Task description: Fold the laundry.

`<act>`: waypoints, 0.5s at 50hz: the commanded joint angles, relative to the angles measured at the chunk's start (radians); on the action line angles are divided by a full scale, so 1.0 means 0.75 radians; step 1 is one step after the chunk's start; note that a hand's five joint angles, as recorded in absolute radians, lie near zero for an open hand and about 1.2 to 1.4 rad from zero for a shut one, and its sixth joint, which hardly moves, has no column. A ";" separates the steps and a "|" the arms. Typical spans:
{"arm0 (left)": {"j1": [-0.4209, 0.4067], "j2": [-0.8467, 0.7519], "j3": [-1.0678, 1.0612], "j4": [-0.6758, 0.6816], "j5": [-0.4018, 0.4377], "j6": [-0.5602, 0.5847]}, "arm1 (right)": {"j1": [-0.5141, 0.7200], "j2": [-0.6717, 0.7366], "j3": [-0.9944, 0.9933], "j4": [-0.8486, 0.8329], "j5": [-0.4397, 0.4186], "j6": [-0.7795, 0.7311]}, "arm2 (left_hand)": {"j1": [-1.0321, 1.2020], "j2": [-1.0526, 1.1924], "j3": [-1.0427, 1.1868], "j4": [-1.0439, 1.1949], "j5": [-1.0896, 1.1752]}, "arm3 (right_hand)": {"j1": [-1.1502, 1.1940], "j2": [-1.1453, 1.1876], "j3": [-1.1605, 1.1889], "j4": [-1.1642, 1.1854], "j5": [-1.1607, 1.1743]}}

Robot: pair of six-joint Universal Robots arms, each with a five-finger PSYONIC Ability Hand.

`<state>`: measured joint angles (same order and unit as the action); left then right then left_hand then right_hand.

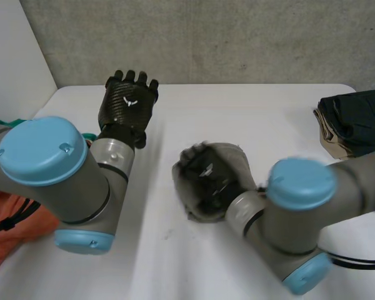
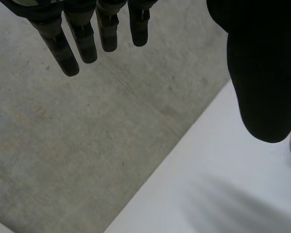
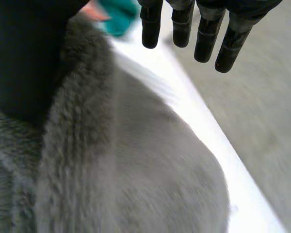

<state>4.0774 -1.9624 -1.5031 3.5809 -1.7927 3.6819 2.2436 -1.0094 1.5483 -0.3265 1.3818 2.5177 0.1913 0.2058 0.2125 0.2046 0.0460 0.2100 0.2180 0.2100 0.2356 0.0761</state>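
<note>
**A:** The grey fleecy cloth (image 1: pixel 236 159) sits at the middle of the white table (image 1: pixel 250 106), a touch right of centre. It's folded into a pad under the right hand (image 1: pixel 206 178).

**B:** And that hand isn't clamping it. In the right wrist view the fingers (image 3: pixel 151 26) run out straight and spread, clear of the fleece. The cloth lies under the palm and banks up against the thumb (image 3: pixel 24 63).

**A:** Whether the pad rests on the table or hangs just off it, I can't tell.

**B:** Over to the left hand (image 1: pixel 128 100): far and left of the cloth, well apart from it. Fingers straight, thumb wide, nothing in it.

**A:** At the far right edge there's a stack of folded dark garments (image 1: pixel 356 119). Near left, an orange cloth (image 1: pixel 12 228), with a bit of teal fabric (image 1: pixel 5 122) beyond it.
</note>
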 commanded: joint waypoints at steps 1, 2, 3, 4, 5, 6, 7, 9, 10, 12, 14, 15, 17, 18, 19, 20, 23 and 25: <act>-0.069 -0.089 0.183 -0.066 0.010 -0.178 | -0.330 -0.319 0.100 0.089 -0.032 0.889 | 0.022 0.002 -0.007 0.004 -0.017 | -0.047 -0.058 -0.047 -0.081 -0.101; -0.086 -0.106 0.208 -0.084 0.012 -0.201 | -0.351 -0.333 0.100 0.120 -0.048 0.926 | 0.022 0.002 -0.007 0.004 -0.017 | -0.047 -0.058 -0.047 -0.081 -0.101; -0.104 -0.126 0.235 -0.105 0.014 -0.223 | -0.367 -0.341 0.096 0.159 -0.065 0.946 | 0.022 0.002 -0.007 0.004 -0.017 | -0.047 -0.058 -0.047 -0.081 -0.101; -0.125 -0.152 0.263 -0.133 0.014 -0.252 | -0.398 -0.342 0.079 0.234 -0.077 0.952 | 0.022 0.002 -0.007 0.004 -0.017 | -0.047 -0.058 -0.047 -0.081 -0.101; -0.153 -0.199 0.312 -0.186 0.016 -0.293 | -0.412 -0.338 0.067 0.269 -0.087 0.944 | 0.022 0.002 -0.007 0.004 -0.017 | -0.047 -0.058 -0.047 -0.081 -0.101; -0.168 -0.224 0.335 -0.215 0.016 -0.313 | -0.420 -0.331 0.055 0.302 -0.092 0.938 | 0.022 0.002 -0.007 0.004 -0.017 | -0.047 -0.058 -0.047 -0.081 -0.101; -0.180 -0.251 0.361 -0.246 0.018 -0.334 | -0.427 -0.321 0.040 0.331 -0.094 0.930 | 0.022 0.002 -0.007 0.004 -0.017 | -0.047 -0.058 -0.047 -0.081 -0.101; -0.207 -0.322 0.435 -0.334 0.028 -0.391 | -0.421 -0.256 -0.019 0.404 -0.087 0.887 | 0.022 0.002 -0.007 0.004 -0.017 | -0.047 -0.058 -0.047 -0.081 -0.101; -0.215 -0.349 0.460 -0.360 0.032 -0.409 | -0.421 -0.223 -0.045 0.425 -0.087 0.869 | 0.022 0.002 -0.007 0.004 -0.017 | -0.047 -0.058 -0.047 -0.081 -0.101; -0.229 -0.402 0.505 -0.410 0.038 -0.438 | -0.419 -0.127 -0.133 0.472 -0.083 0.806 | 0.022 0.002 -0.007 0.004 -0.017 | -0.047 -0.058 -0.047 -0.081 -0.101; -0.246 -0.470 0.560 -0.477 0.032 -0.469 | -0.419 -0.070 -0.180 0.501 -0.081 0.777 | 0.022 0.002 -0.007 0.004 -0.017 | -0.047 -0.058 -0.047 -0.081 -0.101; -0.252 -0.488 0.570 -0.494 0.032 -0.471 | -0.419 -0.019 -0.221 0.527 -0.081 0.750 | 0.026 0.006 -0.003 0.008 -0.013 | -0.047 -0.058 -0.047 -0.081 -0.101; -0.258 -0.519 0.585 -0.537 0.028 -0.475 | -0.416 0.031 -0.256 0.550 -0.077 0.730 | 0.030 0.010 0.001 0.012 -0.009 | -0.047 -0.058 -0.047 -0.081 -0.101; -0.256 -0.525 0.587 -0.549 0.026 -0.475 | -0.414 0.055 -0.273 0.556 -0.073 0.724 | 0.034 0.014 0.005 0.016 -0.006 | -0.047 -0.058 -0.047 -0.081 -0.101; -0.256 -0.527 0.585 -0.561 0.024 -0.475 | -0.406 0.084 -0.291 0.558 -0.067 0.715 | 0.037 0.018 0.009 0.020 -0.002 | -0.047 -0.058 -0.047 -0.081 -0.101; -0.256 -0.533 0.583 -0.581 0.018 -0.469 | -0.396 0.102 -0.301 0.558 -0.061 0.711 | 0.037 0.018 0.009 0.020 -0.002 | -0.047 -0.058 -0.047 -0.081 -0.101; -0.252 -0.543 0.581 -0.622 0.003 -0.459 | -0.355 0.165 -0.340 0.564 -0.034 0.681 | 0.037 0.018 0.009 0.020 -0.002 | -0.047 -0.058 -0.047 -0.081 -0.101; -0.248 -0.550 0.579 -0.676 -0.011 -0.446 | -0.345 0.192 -0.350 0.564 -0.016 0.644 | 0.041 0.022 0.013 0.024 0.002 | -0.047 -0.058 -0.047 -0.081 -0.101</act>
<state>3.8835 -2.3657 -1.0605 3.1409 -1.7795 3.3265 1.9489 -0.9353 1.3219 0.0963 1.3354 3.0478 0.1914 0.2058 0.2125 0.2046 0.0460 0.2100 0.2182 0.2100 0.2356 0.0662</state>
